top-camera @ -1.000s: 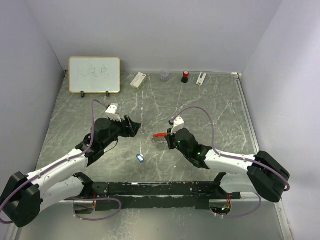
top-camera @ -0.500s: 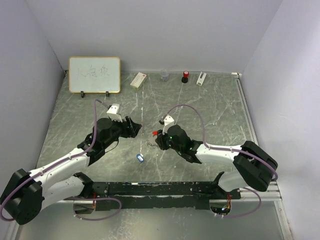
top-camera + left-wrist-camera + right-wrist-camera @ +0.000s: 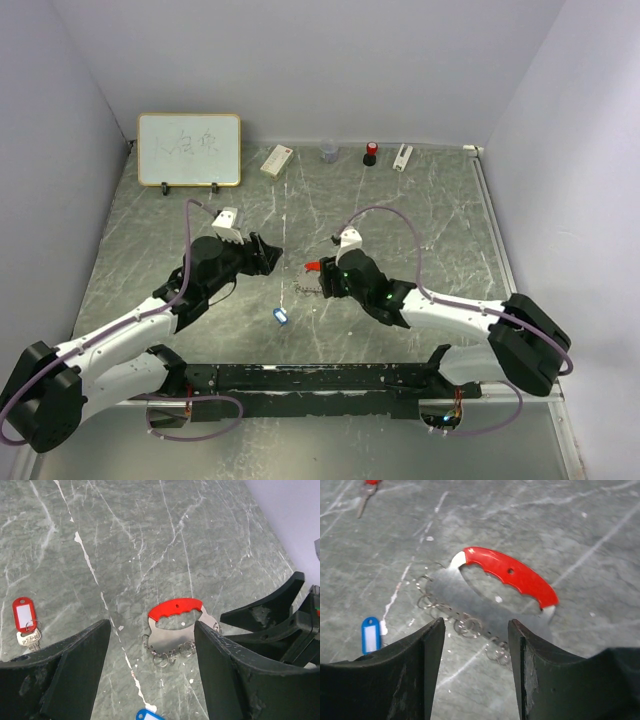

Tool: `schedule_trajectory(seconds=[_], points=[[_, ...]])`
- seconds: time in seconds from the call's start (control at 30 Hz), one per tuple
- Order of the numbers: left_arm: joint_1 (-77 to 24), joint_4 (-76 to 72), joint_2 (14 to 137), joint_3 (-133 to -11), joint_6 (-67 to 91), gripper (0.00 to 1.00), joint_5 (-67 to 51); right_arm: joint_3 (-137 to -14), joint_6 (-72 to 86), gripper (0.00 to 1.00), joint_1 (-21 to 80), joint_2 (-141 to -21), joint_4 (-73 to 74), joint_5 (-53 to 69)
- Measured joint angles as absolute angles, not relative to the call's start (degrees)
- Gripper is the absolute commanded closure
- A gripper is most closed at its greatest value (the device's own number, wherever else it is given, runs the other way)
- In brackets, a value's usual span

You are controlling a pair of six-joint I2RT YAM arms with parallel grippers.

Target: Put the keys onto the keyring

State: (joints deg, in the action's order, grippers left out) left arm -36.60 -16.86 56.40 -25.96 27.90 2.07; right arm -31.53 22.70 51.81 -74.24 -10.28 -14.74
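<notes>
The keyring (image 3: 510, 575) is a red grip on a flat steel plate with several small rings along its edge. It lies flat on the marble table (image 3: 430, 220), and is also seen as the keyring (image 3: 175, 607) and the keyring (image 3: 312, 270). My right gripper (image 3: 476, 625) hovers open just over its right side, holding nothing. My left gripper (image 3: 151, 625) is open too, its jaws framing the ring from the other side. The blue-headed key (image 3: 280, 316) lies nearer the arms' bases. The red-headed key (image 3: 24, 617) lies off to the left.
At the back wall stand a whiteboard (image 3: 189, 149), a small white box (image 3: 276, 160), a clear cup (image 3: 329, 150), a red-capped item (image 3: 370, 153) and a white stick-like item (image 3: 402, 156). Grey walls close in both sides.
My right gripper was shut on the keyring a second ago; it has opened and the keyring now lies on the table. The left arm has barely moved.
</notes>
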Motion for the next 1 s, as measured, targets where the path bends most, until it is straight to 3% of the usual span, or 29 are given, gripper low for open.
schedule_trajectory(seconds=[0.37, 1.0], points=[[-36.88, -17.80, 58.39, -25.65, 27.99, 0.22, 1.21, -31.57, 31.75, 0.50, 51.03, -71.24, 4.71, -25.06], [-37.56, -17.80, 58.65, -25.65, 27.97, 0.22, 1.17, -31.57, 34.30, 0.60, 48.42, -76.64, 7.18, -25.76]])
